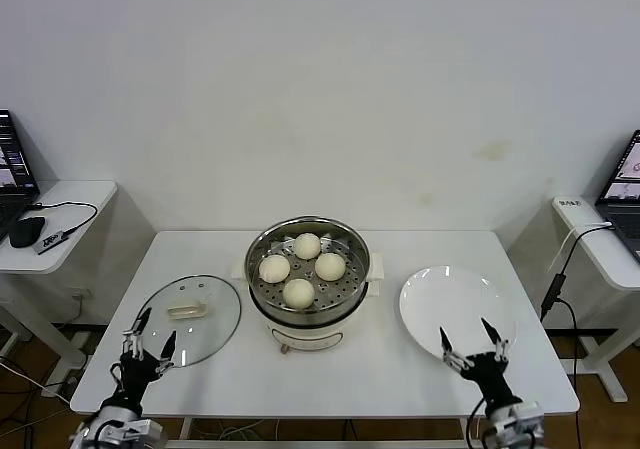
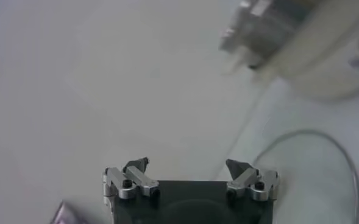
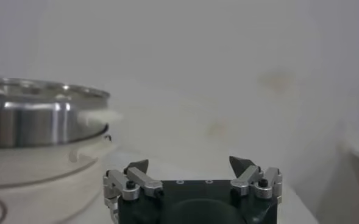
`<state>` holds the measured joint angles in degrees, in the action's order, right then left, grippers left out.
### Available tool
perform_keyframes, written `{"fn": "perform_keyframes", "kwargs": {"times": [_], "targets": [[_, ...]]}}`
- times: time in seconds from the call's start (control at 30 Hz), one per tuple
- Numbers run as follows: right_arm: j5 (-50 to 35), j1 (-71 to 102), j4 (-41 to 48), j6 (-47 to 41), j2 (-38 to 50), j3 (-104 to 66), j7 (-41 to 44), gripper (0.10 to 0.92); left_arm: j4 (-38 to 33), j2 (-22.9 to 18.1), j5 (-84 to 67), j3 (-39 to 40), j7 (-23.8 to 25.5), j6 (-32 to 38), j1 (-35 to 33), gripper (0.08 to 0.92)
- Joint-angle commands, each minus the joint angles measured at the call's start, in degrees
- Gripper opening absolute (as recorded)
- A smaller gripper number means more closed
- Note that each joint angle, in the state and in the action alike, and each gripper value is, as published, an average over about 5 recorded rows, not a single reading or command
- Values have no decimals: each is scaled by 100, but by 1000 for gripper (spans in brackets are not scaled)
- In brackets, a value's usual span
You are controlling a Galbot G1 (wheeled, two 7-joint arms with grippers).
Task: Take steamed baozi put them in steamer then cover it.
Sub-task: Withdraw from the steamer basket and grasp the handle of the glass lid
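Several cream-white steamed baozi [image 1: 302,267] lie in the shiny steel steamer [image 1: 352,287] on its cream pot body at the table's centre. The cover [image 1: 190,319], a clear glass lid with a beige bar handle, lies flat on the table to the steamer's left. My left gripper [image 1: 150,333] stands open at the front left table edge, just at the cover's near rim, holding nothing. My right gripper [image 1: 477,342] is open at the front right, over the near edge of the white plate, with nothing in it. In the right wrist view the steamer [image 3: 33,122] shows beside the open gripper [image 3: 191,164].
An empty white plate [image 1: 440,294] lies to the right of the steamer. Side tables with laptops and cables stand off both ends of the white table [image 1: 330,374]. The left wrist view shows my open left gripper [image 2: 188,165] against a pale surface with the glass lid's curved rim.
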<state>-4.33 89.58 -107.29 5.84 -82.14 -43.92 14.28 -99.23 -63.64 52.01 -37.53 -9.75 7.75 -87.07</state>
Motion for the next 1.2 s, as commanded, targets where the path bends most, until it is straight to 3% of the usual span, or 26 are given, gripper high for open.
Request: {"fn": "perform_keyframes", "kwargs": {"times": [0.03,0.57,1.2], "targets": [[253,549,-45,172,-514,-333,-19,823,1356,363,1564,540,129,40,1381,823],[441,658,-67,194,-729,-380,-16,823,2829,342,1594,1165,68,5,2666,823],[614,608,157,254,-799,-288,-13,823,3016,299,1406,1366,199,-125,3060,823]]}}
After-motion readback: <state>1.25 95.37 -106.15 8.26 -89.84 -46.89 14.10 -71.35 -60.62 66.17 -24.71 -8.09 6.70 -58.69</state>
